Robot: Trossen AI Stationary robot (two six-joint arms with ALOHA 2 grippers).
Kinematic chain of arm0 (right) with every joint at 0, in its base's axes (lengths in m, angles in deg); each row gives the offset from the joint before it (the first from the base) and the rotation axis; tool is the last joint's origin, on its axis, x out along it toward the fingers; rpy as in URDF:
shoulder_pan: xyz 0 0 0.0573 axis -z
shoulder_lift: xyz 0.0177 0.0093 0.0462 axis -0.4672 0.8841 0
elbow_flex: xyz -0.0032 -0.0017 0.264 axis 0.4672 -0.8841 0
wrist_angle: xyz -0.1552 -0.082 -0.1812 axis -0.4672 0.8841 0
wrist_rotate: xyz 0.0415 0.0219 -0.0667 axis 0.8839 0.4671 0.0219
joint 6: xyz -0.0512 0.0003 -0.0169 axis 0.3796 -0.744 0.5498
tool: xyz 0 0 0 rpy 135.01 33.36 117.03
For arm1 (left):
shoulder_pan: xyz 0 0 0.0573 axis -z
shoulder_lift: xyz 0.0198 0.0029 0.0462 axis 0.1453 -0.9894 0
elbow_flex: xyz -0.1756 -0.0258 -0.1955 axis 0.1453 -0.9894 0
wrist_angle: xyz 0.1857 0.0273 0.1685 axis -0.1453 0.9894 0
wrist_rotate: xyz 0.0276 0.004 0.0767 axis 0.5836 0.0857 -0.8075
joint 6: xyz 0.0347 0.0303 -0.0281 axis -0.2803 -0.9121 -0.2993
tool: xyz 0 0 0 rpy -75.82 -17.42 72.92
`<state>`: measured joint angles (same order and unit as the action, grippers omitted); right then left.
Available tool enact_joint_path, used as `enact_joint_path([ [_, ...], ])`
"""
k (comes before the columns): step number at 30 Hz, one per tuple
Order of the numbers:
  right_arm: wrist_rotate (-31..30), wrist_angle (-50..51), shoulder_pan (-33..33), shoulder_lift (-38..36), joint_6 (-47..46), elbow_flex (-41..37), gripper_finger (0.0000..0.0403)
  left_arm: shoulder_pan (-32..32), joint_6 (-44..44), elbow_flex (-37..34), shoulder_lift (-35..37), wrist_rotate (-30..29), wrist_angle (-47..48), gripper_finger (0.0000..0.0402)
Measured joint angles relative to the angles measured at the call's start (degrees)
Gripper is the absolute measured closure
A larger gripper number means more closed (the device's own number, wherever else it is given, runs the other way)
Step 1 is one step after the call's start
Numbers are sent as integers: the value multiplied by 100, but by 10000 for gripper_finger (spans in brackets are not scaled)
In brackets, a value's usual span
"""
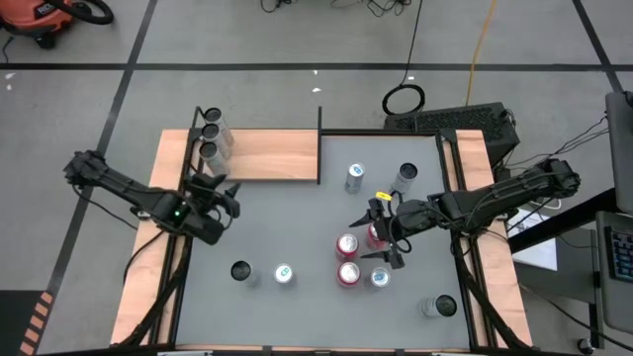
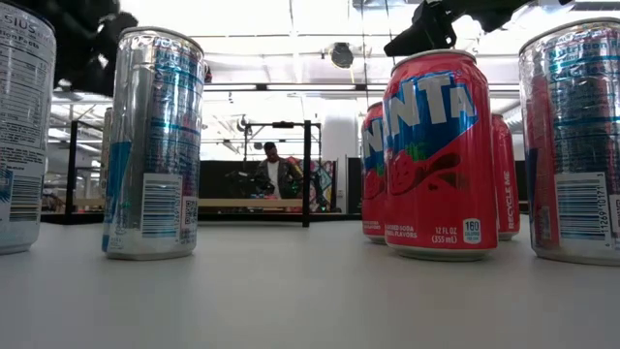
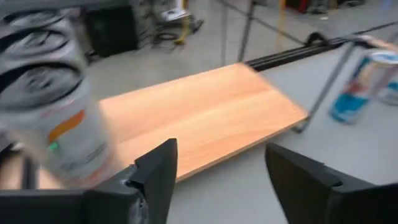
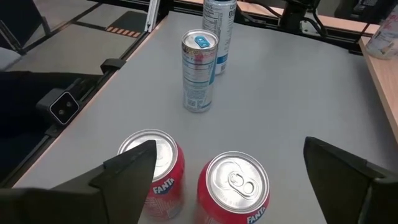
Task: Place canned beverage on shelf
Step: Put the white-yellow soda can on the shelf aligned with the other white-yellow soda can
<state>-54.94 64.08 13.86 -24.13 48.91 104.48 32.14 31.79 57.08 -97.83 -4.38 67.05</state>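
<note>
The shelf (image 1: 272, 155), a light wood board with black posts, lies at the table's far left; three cans (image 1: 210, 133) stand at its left end, blurred in the left wrist view (image 3: 56, 106). My left gripper (image 1: 229, 188) hovers open just before the shelf's near edge (image 3: 205, 106), with nothing between its fingers (image 3: 158, 171). My right gripper (image 1: 388, 242) is open above two upright red Fanta cans (image 4: 152, 165) (image 4: 236, 183) right of the table's middle, its fingers apart on either side and clear of them.
Several more cans stand upright on the grey table: two silver ones at the far middle (image 1: 354, 176) (image 1: 406, 176), two near the front left (image 1: 240, 271) (image 1: 284, 274), one by the red cans (image 1: 380, 278) and one at the front right (image 1: 440, 307).
</note>
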Motion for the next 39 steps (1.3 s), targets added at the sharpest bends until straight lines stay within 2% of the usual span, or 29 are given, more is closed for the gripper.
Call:
enact_joint_path([
  [5, -5, -25, 0, 0, 31, 0, 62, -261, 980, -192, -350, 389, 765, 210],
  [16, -7, -49, 0, 0, 111, 0, 62, -1053, 1280, -866, -544, 583, 719, 296],
  [28, -7, -46, 0, 0, 109, 0, 62, -1451, 1278, -1395, -543, 454, 269, 302],
  [39, -6, -46, 0, 0, 105, 0, 62, -1693, 1253, -1440, -544, 92, 274, 302],
])
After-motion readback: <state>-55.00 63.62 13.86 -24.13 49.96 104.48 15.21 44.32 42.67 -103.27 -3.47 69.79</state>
